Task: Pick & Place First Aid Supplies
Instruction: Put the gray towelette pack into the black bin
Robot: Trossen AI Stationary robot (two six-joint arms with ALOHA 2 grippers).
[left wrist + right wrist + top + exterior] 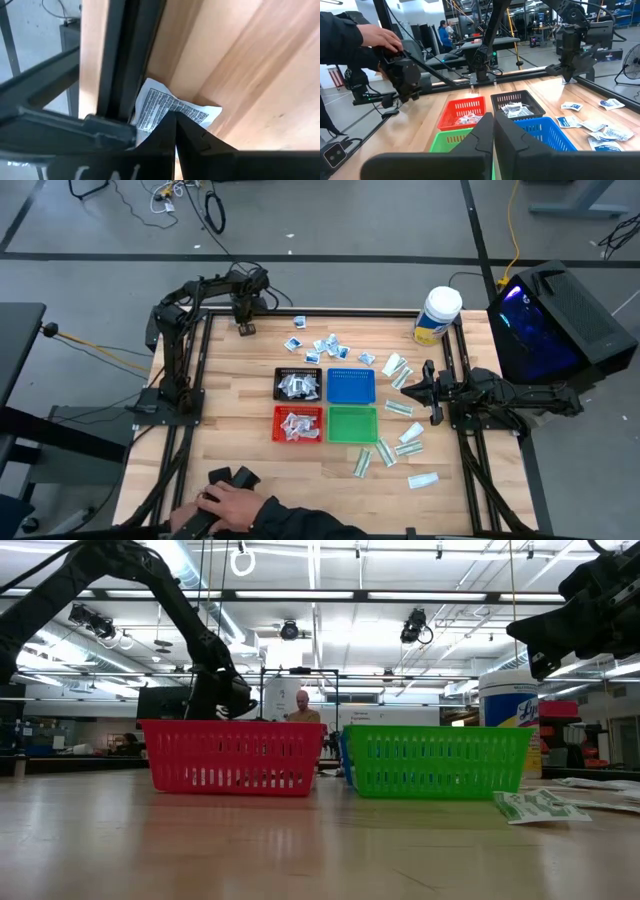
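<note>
First aid supplies (330,346) lay scattered on the table (240,420): squarish white-blue packets in a loose group at 12 o'clock of the four trays, longer white-green packets (398,408) strewn at 3 to 5 o'clock of them. Black tray (298,384) and red tray (298,424) already held packets; blue tray (351,385) and green tray (352,424) looked empty.

Left hand (245,320) sat at the far left table corner, about 11 o'clock of the trays, fingers pressed together right over one squarish packet (170,109) lying against the dark frame rail (117,60). Whether it pinched the packet or just touched it, couldn't tell. Right hand (428,385) hovered at 3 o'clock of the trays above the green packets, fingers pressed together, holding nothing visible. White jar (437,315) stood at 1 o'clock. A person's hand (228,502) rested on a controller at the near edge.

Risks, as judged:
- packet sat tight to the rail, so a thin edge grip might slip on lift, or the packet could be shoved under the rail or off the table
- fingers could scrape the rail
- carrying it to the trays meant passing over the loose group; a low pass could scatter them
- wrong tray choice, since packet types looked sorted
- right hand moving in at once could crowd the trays
</note>
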